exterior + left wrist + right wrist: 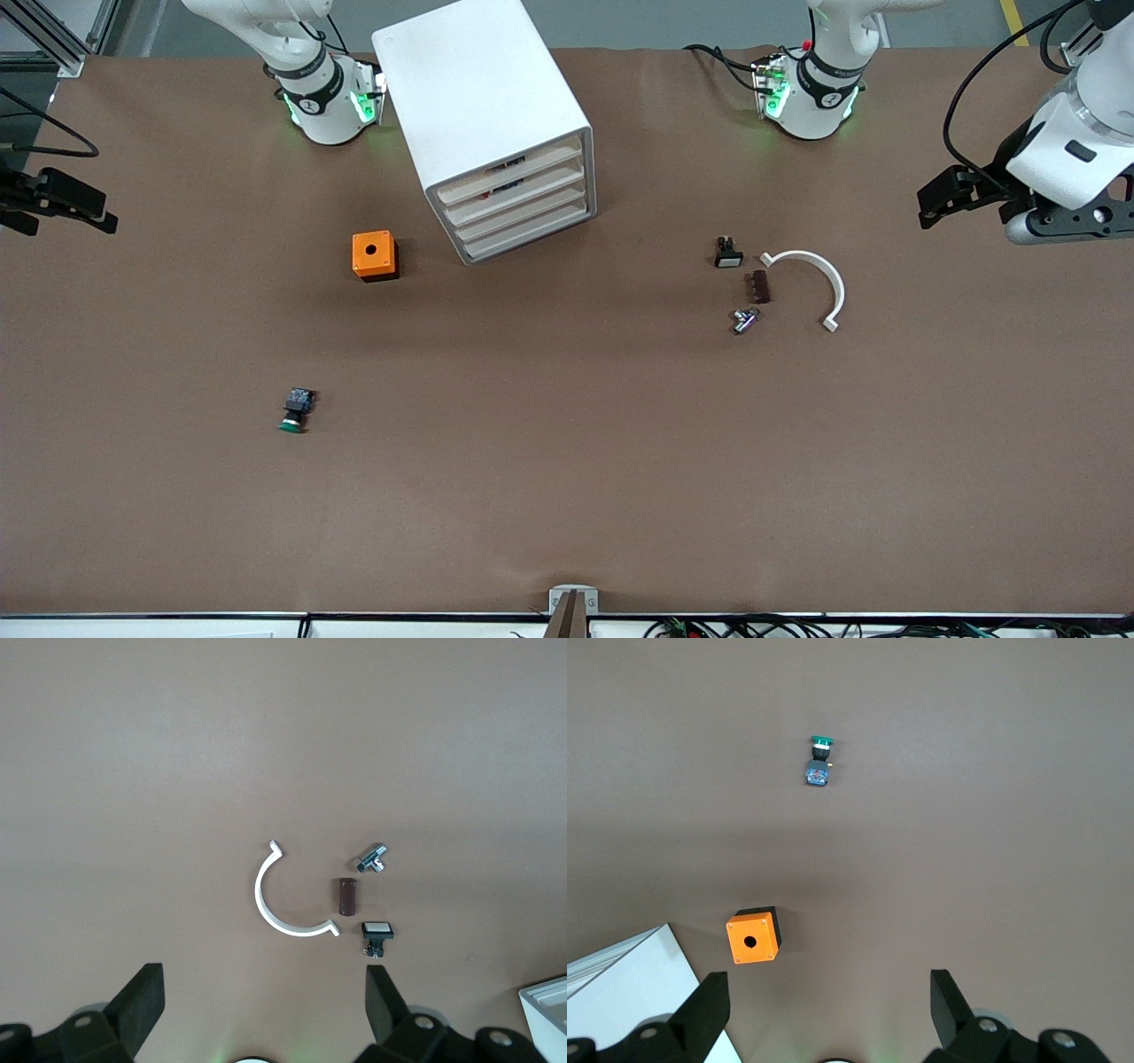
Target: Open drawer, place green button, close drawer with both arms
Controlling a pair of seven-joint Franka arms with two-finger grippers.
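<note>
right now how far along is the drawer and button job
Nothing looks done. All four drawers of the cabinet look shut, and the button lies on the table nearer the camera than the orange box. Nothing is in hand: the left gripper and right gripper wait open at the table's ends. Opening, placing and closing remain.

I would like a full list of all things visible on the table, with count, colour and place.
cabinet: 1, white, four drawers, between the arm bases
orange box: 1, orange, beside the cabinet
button: 1, green cap, nearer the front camera than the orange box
switch: 1, black, white face, toward the left arm's end
curved clip: 1, white, beside the switch
brown block: 1, brown
metal fitting: 1, silver
table: 1, brown
left gripper: 1, black, jaws open, over the table
right gripper: 1, black, jaws open, over the table
</note>
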